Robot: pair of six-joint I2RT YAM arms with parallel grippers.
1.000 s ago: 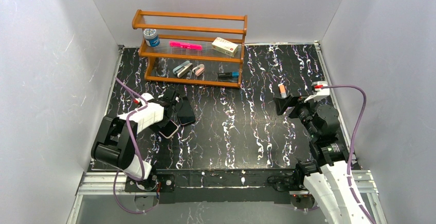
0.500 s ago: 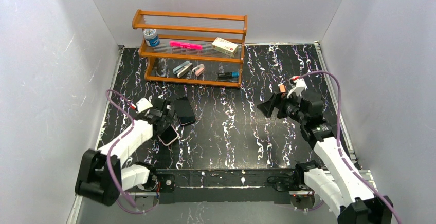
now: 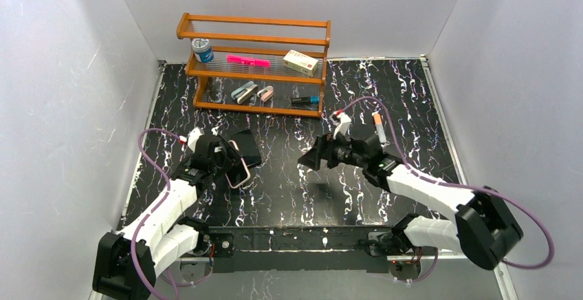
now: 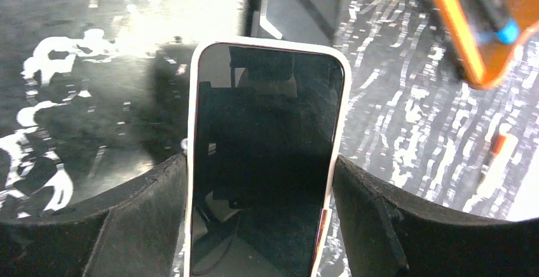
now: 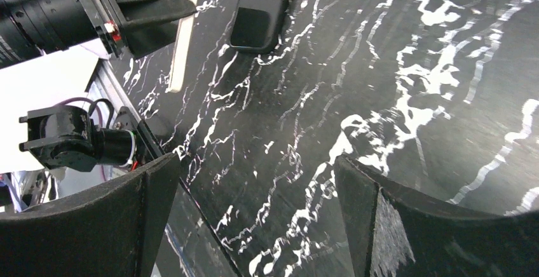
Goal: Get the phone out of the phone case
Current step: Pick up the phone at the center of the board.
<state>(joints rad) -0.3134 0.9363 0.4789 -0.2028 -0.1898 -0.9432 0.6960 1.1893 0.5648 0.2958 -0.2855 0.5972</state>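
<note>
phone (image 4: 264, 99) | clamped inside left gripper (image 4: 260, 169) | right gripper (image 3: 309, 159) well apart, spread wide

You have a wooden rack (image 3: 254, 66) toward the bench's (image 3: 289, 197) far left corner, holding a blue jar (image 3: 202, 50), a pink strip (image 3: 248, 60) and a small box (image 3: 301, 62) on one shelf. An orange-capped marker (image 3: 377, 126) lies nearer the right edge.

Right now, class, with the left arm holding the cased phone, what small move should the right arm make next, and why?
Probably bring the open right gripper across to the white-cased phone. The left gripper clamps the phone by its long sides, while the right one is empty and well apart from it, so it cannot work on the case yet.
</note>
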